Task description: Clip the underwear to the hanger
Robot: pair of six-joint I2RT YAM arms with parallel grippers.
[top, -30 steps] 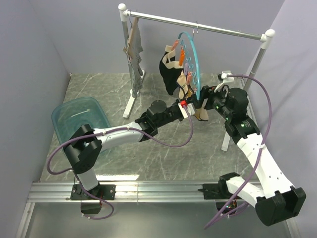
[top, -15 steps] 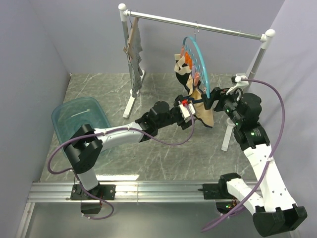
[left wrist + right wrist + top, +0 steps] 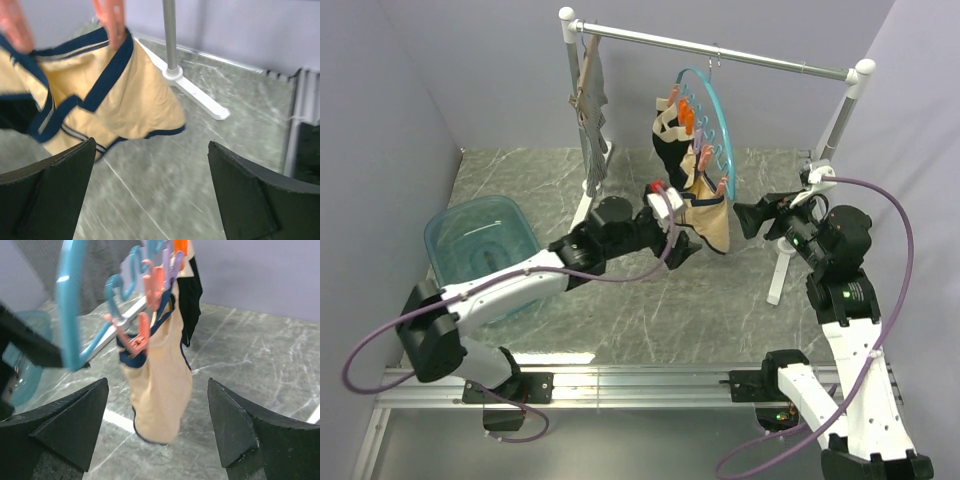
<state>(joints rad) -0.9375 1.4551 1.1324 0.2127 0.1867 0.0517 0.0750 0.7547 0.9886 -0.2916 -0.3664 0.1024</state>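
The tan underwear with dark trim hangs from pink clips on the teal ring hanger, which hooks over the rack's rail. My left gripper is open just left of the underwear and holds nothing. In the left wrist view the underwear hangs beyond the left gripper, apart from both fingers. My right gripper is open to the right of the hanger and faces it. In the right wrist view the underwear hangs free, farther off than the right gripper, under the hanger.
A white drying rack spans the back, with feet on the floor. A grey striped garment hangs at its left end. Black underwear hangs on the hanger's far side. A teal bin sits at the left.
My left gripper has opened, let go of the underwear and drawn back to the left. My right gripper has opened wider and backed off to the right. The hanger has swung.
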